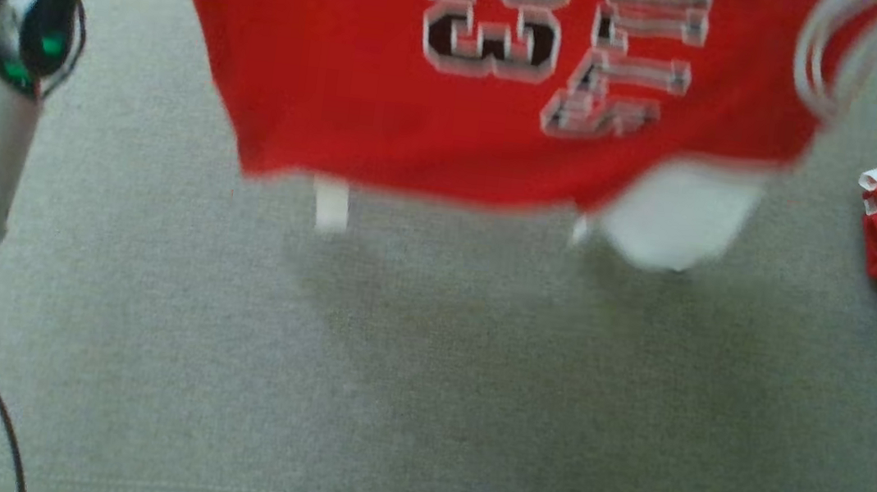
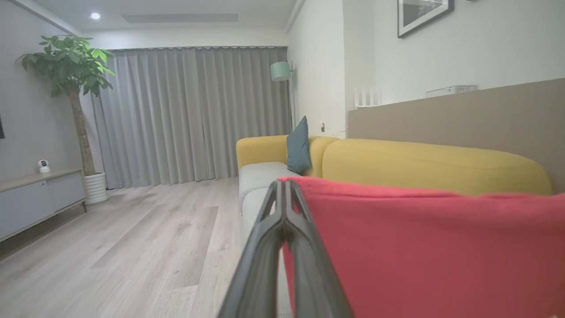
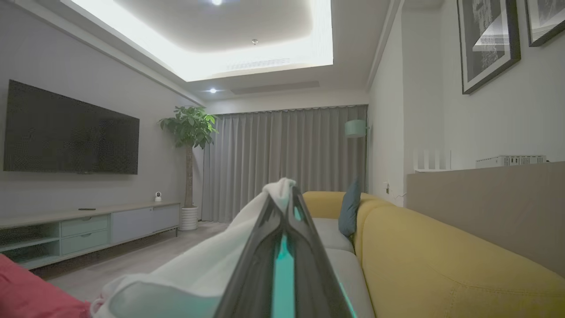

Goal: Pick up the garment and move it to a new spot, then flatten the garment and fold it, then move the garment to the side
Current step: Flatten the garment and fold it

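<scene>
Two pinches on raised garment (image 1: 355,104), left end effector (image 2: 285,184), right end effector (image 3: 288,196)

red garment (image 1: 389,100) blurred — top cut off by frame edge

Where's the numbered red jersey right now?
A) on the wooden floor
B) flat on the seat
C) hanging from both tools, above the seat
C: the jersey hangs over the grey seat, with the left tool shut on its red edge and the right tool shut on its white part.
</scene>
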Tool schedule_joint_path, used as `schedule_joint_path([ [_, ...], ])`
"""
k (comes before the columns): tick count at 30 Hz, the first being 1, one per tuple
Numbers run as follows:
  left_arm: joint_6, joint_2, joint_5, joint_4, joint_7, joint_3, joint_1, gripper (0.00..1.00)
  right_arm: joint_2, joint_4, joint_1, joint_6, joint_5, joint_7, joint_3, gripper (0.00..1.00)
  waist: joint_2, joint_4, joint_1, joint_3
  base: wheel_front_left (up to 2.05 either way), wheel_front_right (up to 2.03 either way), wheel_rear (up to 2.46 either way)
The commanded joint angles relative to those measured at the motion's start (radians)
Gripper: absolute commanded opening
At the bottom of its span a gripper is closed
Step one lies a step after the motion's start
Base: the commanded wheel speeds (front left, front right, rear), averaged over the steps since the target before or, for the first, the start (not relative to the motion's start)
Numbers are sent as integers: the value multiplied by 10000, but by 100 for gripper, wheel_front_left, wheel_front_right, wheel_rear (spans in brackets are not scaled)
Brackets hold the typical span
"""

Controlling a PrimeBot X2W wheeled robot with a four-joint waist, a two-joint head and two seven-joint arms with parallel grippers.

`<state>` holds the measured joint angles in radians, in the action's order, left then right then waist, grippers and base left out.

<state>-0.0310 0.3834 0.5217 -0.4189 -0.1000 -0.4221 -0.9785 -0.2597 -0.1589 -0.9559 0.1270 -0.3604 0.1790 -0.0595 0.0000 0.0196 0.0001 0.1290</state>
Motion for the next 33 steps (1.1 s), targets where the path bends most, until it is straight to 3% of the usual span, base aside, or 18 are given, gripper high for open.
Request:
schedule_joint_path([
  [1, 85, 305, -46, -140, -229, 414, -789, 0, 138, -58, -623, 37, -64, -297, -205, 0, 0, -60, -1, -1, 0, 0, 0],
  [9, 890, -598, 250, -3941, -1353, 543, -2466, 0, 992, -4393, -2858, 37, -522, -2620, -1467, 0, 0, -394, -1, 428, 0, 0, 0],
  [11, 1085, -995, 384, -5042, -1502, 537, -2279, 0, 1328, -5864, -2744, 37, -986, -3040, -1842, 0, 0, -473, -1, 796, 0, 0, 0],
  [17, 1423, -1814, 743, -6772, -1599, 535, -1312, 0, 1655, -7757, -1680, 37, -1917, -3641, -2553, 0, 0, -482, -1, 1599, 0, 0, 0],
  [24, 1563, -2220, 884, -7263, -1614, 615, -27, 0, 1708, -8156, 258, 37, -2959, -4066, -3122, 0, 0, -451, -1, 1895, 0, 0, 0],
  [33, 1359, -2098, 220, -4800, -1616, 1443, 3137, 0, 1021, -5972, 4161, 37, -3824, -4156, -3223, 0, 0, -337, -1, 1287, 0, 0, 0],
])
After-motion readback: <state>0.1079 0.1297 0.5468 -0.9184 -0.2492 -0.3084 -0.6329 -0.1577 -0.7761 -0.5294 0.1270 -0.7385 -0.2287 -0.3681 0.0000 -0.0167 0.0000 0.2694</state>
